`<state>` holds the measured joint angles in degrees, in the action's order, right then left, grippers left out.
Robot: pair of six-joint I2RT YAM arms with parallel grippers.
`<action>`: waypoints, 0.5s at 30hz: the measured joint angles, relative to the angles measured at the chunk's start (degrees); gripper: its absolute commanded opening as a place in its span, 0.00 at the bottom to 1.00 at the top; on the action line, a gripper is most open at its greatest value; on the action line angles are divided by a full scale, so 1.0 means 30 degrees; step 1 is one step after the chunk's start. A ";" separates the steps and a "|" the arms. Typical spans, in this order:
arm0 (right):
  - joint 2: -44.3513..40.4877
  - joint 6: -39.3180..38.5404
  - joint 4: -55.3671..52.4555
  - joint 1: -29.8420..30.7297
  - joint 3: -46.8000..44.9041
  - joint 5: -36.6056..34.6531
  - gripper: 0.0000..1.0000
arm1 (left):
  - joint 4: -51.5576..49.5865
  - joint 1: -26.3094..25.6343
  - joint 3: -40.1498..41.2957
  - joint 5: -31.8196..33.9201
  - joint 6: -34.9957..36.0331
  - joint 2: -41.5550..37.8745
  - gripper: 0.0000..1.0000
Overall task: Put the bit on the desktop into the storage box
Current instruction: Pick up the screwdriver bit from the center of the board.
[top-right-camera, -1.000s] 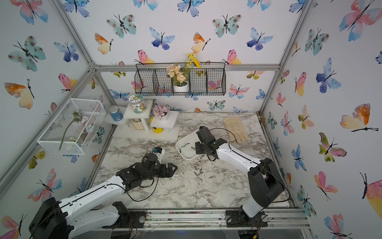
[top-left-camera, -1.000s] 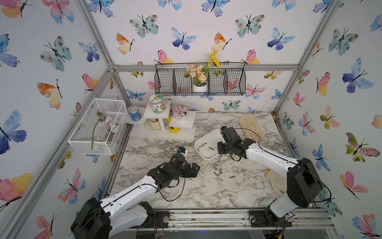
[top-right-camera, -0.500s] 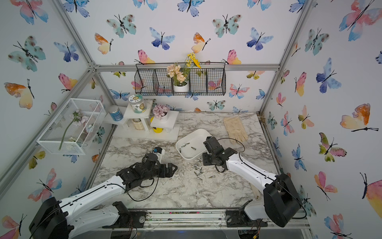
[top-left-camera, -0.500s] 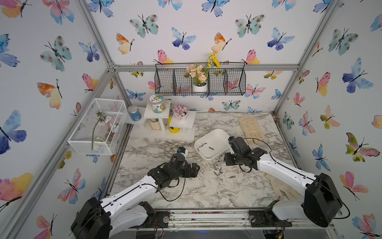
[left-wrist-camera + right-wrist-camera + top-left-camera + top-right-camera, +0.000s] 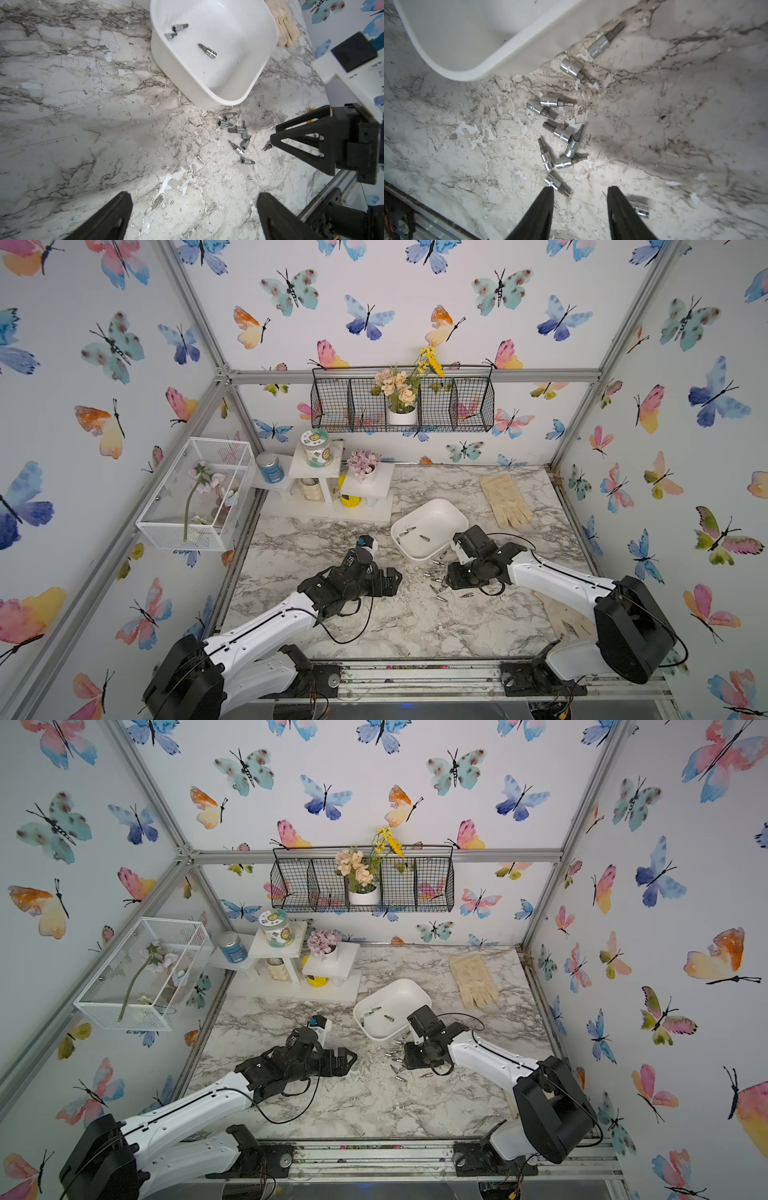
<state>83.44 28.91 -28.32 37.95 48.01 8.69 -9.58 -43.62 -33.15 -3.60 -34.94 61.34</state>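
I have free room across the lower middle of both top views: the desktop [image 5: 374, 635] is bare from the front rail [image 5: 415, 672] up to the two grippers. Higher up it gets crowded. The storage box [image 5: 440, 516] sits at centre frame with three bits [image 5: 208, 51] already lying in it. A glove [image 5: 505, 502] lies to its upper right and a white stepped shelf [image 5: 332, 506] to its upper left. The loose bits [image 5: 436, 583] are scattered on the marble just below the box's near rim, between the grippers. The marble surface there is flaked and scuffed. The left gripper [image 5: 392, 576] hangs left of the cluster, jaws spread wide with nothing in them. The right gripper [image 5: 579, 188] is low over the cluster's edge with its jaws parted partway and holding nothing. One bit [image 5: 557, 185] lies at the tip of one finger, partly in the gap, and another bit [image 5: 640, 209] rests just outside the other finger. Butterfly walls and the aluminium frame close in the left, right and top of the frame. Since a second ago the right arm has swung off the box and down to the cluster — the left arm has not moved.
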 measured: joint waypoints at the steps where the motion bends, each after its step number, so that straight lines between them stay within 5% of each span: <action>1: 0.0138 0.0051 0.0102 0.0029 -0.0066 0.0153 0.46 | 0.0036 0.0000 0.0022 0.0007 -0.0007 0.0000 0.99; 15: 0.0896 -0.1428 0.1115 0.2215 -0.0175 0.0619 0.47 | 0.0117 0.0000 0.0313 0.0124 -0.0080 0.0000 0.99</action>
<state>86.13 24.62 -24.97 44.60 47.48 10.55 -9.23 -43.62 -32.21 -3.22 -35.18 61.34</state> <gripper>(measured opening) 0.469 0.987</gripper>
